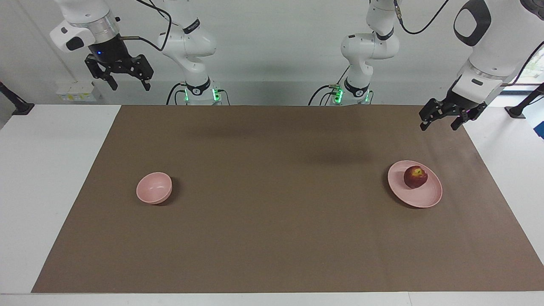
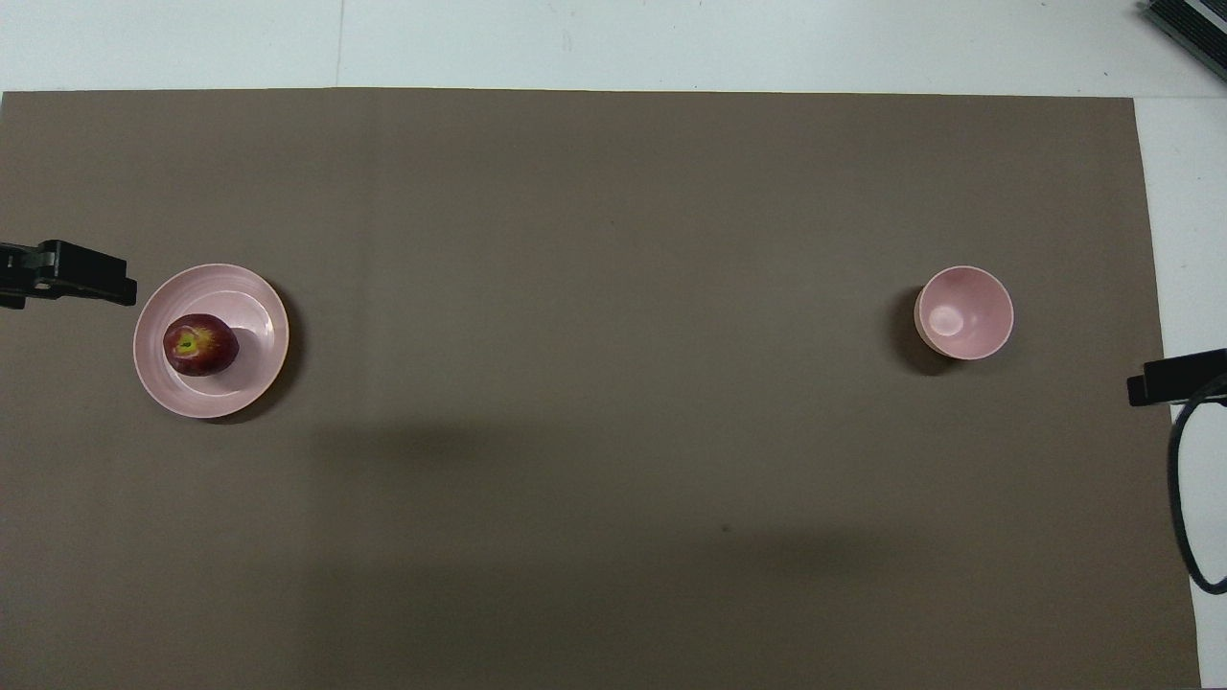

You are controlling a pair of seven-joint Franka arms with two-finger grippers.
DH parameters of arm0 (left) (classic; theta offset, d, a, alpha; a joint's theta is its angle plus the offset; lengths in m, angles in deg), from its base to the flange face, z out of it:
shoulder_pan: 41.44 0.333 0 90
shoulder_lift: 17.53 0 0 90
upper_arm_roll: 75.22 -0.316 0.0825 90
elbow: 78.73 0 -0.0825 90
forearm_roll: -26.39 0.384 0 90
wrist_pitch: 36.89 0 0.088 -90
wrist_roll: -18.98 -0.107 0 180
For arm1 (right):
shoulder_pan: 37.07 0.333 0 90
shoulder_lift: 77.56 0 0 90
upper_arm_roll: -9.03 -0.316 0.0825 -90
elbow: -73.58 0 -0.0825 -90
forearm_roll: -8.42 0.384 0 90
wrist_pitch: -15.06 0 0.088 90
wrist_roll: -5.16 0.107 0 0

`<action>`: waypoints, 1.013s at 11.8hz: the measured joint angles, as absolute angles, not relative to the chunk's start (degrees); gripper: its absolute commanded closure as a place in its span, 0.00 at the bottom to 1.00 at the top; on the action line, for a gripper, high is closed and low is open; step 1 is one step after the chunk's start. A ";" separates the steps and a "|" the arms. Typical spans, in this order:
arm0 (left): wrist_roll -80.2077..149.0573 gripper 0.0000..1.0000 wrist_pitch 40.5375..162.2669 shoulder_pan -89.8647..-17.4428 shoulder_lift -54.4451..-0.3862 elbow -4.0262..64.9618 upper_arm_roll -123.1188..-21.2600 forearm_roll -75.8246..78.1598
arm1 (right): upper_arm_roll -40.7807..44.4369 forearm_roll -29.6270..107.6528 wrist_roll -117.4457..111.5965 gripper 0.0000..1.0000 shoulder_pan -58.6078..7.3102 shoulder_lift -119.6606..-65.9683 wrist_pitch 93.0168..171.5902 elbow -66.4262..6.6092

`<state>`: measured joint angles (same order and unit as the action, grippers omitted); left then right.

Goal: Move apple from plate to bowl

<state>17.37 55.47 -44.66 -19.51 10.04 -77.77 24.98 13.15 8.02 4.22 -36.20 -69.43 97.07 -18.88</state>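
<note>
The dark red apple [image 1: 415, 177] sits on the wide pale pink plate [image 1: 420, 197] toward the left arm's end of the table; both also show in the overhead view, the apple [image 2: 200, 344] on the plate [image 2: 257, 311]. The small pale pink bowl [image 1: 154, 187] stands empty toward the right arm's end, as the overhead view [image 2: 963, 312] shows. My left gripper [image 1: 439, 126] is open and empty, raised over the mat's edge beside the plate. My right gripper [image 1: 129, 86] is open and empty, held high over the table's right-arm end.
A brown mat [image 1: 272, 238] covers most of the white table [image 1: 42, 191]. A black cable loop [image 2: 1184, 498] hangs at the right arm's end. A dark device [image 2: 1189, 29] lies at the table's corner farthest from the robots.
</note>
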 measured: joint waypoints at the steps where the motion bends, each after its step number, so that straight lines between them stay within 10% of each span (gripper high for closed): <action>1: 17.37 0.00 55.38 -44.75 -19.41 9.74 -77.76 24.99 | 13.15 8.02 4.22 0.00 -36.20 -69.33 97.07 -19.04; 12: 17.37 0.00 57.34 -44.89 -19.52 13.57 -77.86 24.99 | 13.12 8.03 4.22 0.00 -36.06 -69.06 97.07 -19.74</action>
<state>17.37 57.34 -44.89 -19.52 13.57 -77.86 24.99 13.12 8.03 4.22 -36.06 -69.06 97.07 -19.74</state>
